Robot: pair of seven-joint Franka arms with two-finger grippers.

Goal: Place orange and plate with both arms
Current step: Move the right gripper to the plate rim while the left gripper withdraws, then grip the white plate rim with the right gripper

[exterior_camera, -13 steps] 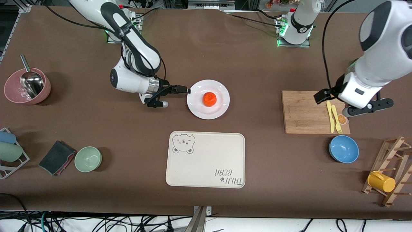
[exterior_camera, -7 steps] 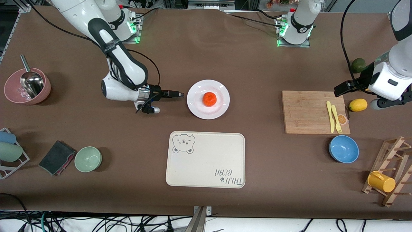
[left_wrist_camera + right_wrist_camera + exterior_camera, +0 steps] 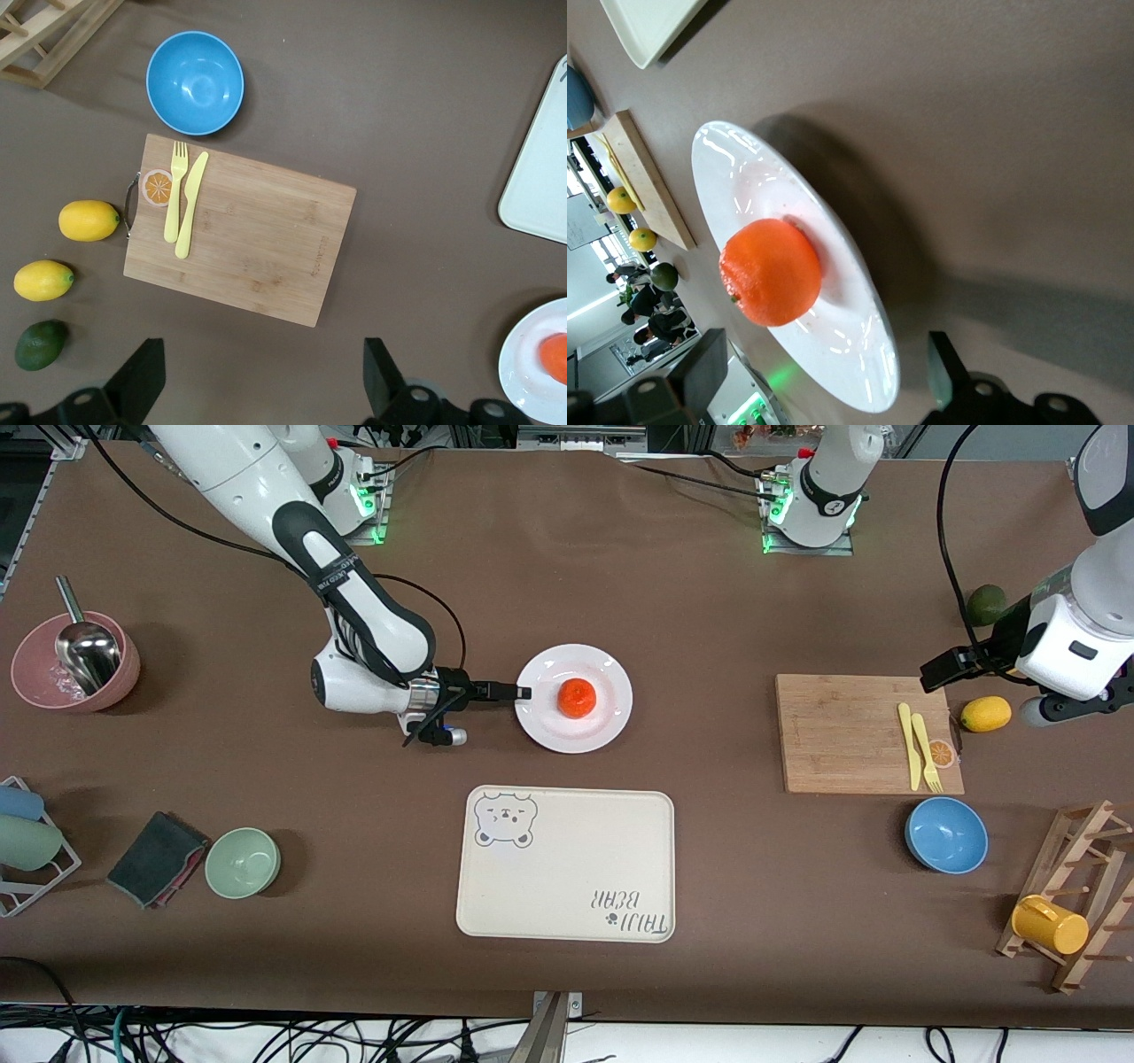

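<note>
Counting: 1 orange (image 3: 577, 697) on 1 white plate (image 3: 605, 666), mid-table, farther from front cam than the cream tray (image 3: 567, 886). Also 2 lemons (image 3: 89, 220) (image 3: 42, 280), 1 avocado (image 3: 40, 343), 1 blue bowl (image 3: 946, 834), 1 green bowl (image 3: 243, 862), 1 pink bowl w/ scoop (image 3: 75, 662), 1 cutting board (image 3: 842, 731) w/ fork + knife (image 3: 920, 744).

Left wrist view shows both lemons; front view shows only one, left arm covering the other. Right wrist view shows the plate at a slant w/ the fruit centred.

Right gripper (image 3: 523, 692) low at the plate's rim on the right arm's side, fingers apart, rim between them, nothing clamped. Left gripper (image 3: 261, 381) up over the board's end by the lemons, fingers wide, empty.
</note>
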